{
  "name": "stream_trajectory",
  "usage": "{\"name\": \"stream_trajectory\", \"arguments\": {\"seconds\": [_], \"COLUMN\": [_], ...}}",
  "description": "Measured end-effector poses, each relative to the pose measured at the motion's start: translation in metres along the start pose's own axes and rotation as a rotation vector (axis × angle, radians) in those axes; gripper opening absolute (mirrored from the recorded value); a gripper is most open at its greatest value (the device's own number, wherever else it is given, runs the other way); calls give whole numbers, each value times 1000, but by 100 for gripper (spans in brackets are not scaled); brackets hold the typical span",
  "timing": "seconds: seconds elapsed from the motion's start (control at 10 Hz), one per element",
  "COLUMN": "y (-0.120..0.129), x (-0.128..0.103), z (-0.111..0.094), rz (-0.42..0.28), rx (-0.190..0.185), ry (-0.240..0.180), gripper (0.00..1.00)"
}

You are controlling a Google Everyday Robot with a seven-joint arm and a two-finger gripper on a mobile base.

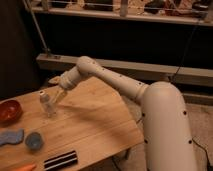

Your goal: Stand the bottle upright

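Observation:
The bottle [47, 105] is small and clear-whitish with a small cap on top. It stands upright on the wooden table [95, 125], left of the middle. My gripper [56, 96] is at the end of the white arm, right beside the bottle's upper part on its right side. I cannot tell whether it touches the bottle.
A red bowl [9, 111] sits at the table's left edge. A blue flat piece [11, 136] and a blue-grey round object [34, 141] lie in front of it. A black-and-white striped block [60, 160] lies by the front edge. A low ledge [125, 67] runs behind the table.

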Motion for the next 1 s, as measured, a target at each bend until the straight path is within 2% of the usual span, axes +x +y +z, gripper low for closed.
{"name": "stream_trajectory", "arguments": {"seconds": [1.0], "y": [1], "x": [0], "z": [3], "rz": [0], "rx": [-5], "ry": [-1], "gripper": [80]}}
